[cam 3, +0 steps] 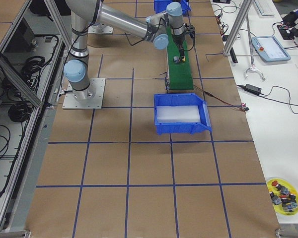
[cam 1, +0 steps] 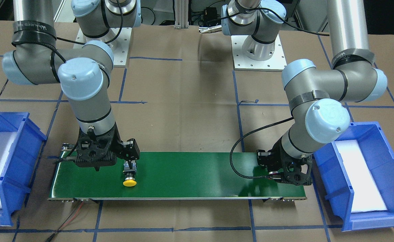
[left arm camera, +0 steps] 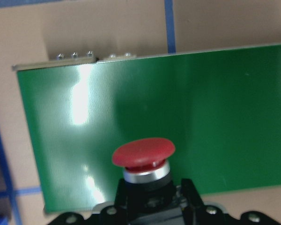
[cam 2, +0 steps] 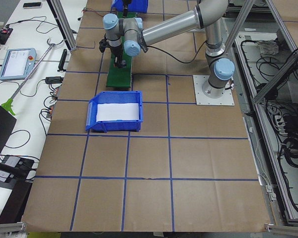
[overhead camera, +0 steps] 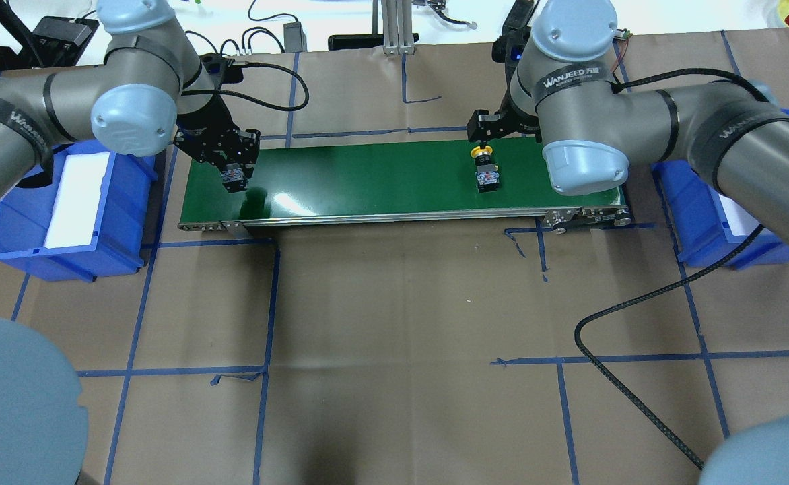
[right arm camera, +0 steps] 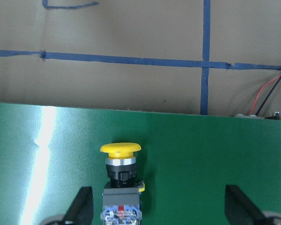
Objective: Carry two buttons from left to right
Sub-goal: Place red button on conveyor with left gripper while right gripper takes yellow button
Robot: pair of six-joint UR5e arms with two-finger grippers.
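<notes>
My left gripper [overhead camera: 234, 176] is shut on the red button [left arm camera: 144, 152], gripping its black collar over the left end of the green belt [overhead camera: 381, 175]. I cannot tell whether the button touches the belt. The yellow button [right arm camera: 121, 149] [cam 1: 129, 183] lies on its side on the belt near the right end, with its cap pointing away from the robot. My right gripper [right arm camera: 158, 190] is open, one finger [right arm camera: 84, 201] close beside the button's grey block and the other far off to the side.
A blue bin [overhead camera: 11, 222] with a white pad stands left of the belt. Another blue bin [overhead camera: 704, 215] stands at the right end, partly under my right arm. A black cable [overhead camera: 637, 303] loops over the brown paper in front.
</notes>
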